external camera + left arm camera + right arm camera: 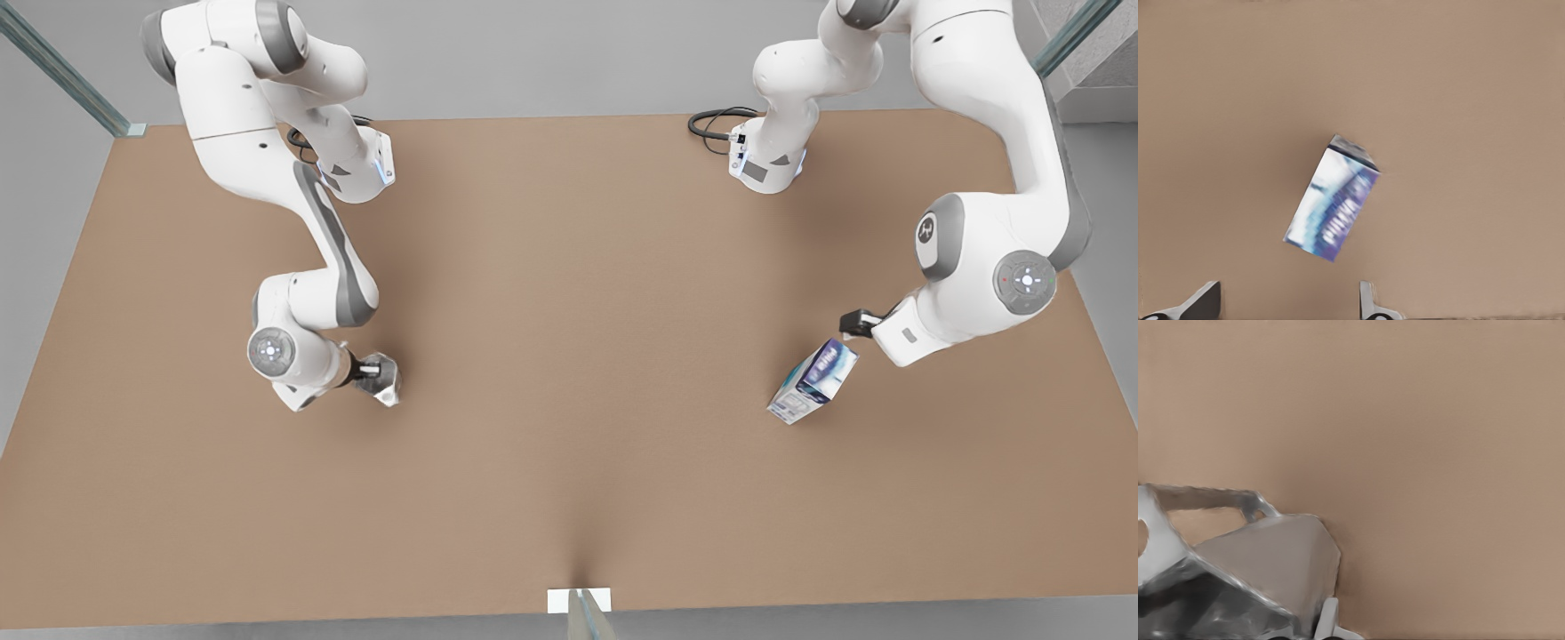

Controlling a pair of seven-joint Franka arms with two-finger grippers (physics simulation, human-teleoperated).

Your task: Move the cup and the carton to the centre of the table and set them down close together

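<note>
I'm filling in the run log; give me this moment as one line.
left gripper: open, near carton | right gripper: shut on cup | both far apart on table, not centred

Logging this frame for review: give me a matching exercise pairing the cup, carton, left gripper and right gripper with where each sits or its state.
Things:
1. cup
2. carton
3. left gripper
4. right gripper

Places or states:
A. open, above the carton
B. on the front view's right, lying tilted on the table
C. shut on the cup
D. on the front view's left, held between fingers

Pairs: 1-D, 2-B, 3-A, 4-C
</note>
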